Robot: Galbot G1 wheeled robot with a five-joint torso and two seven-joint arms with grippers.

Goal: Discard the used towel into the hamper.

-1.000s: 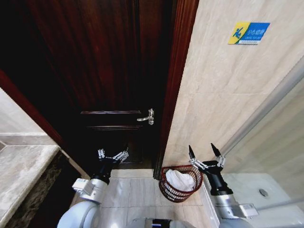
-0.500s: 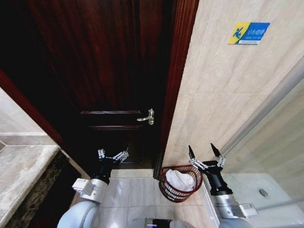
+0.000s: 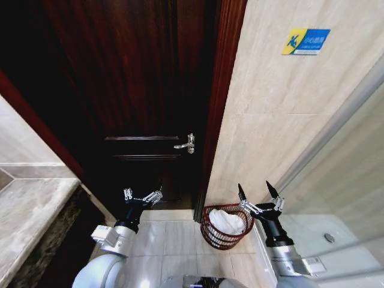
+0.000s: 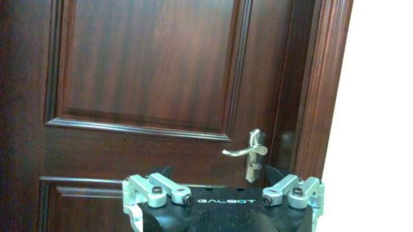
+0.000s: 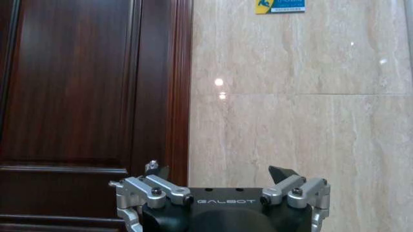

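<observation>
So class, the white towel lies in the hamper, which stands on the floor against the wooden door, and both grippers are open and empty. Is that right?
One detail is wrong. In the head view the hamper, holding the towel, stands against the beige tiled wall, right of the door frame, not the wooden door. Left gripper and right gripper are open and empty.

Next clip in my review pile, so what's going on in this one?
Nothing is being handled right now. A white towel already lies inside the hamper, which stands on the tiled floor by the wall next to the dark wooden door. The right gripper hangs open and empty just beside the hamper's rim. The left gripper is open too, held up in front of the door.
</observation>
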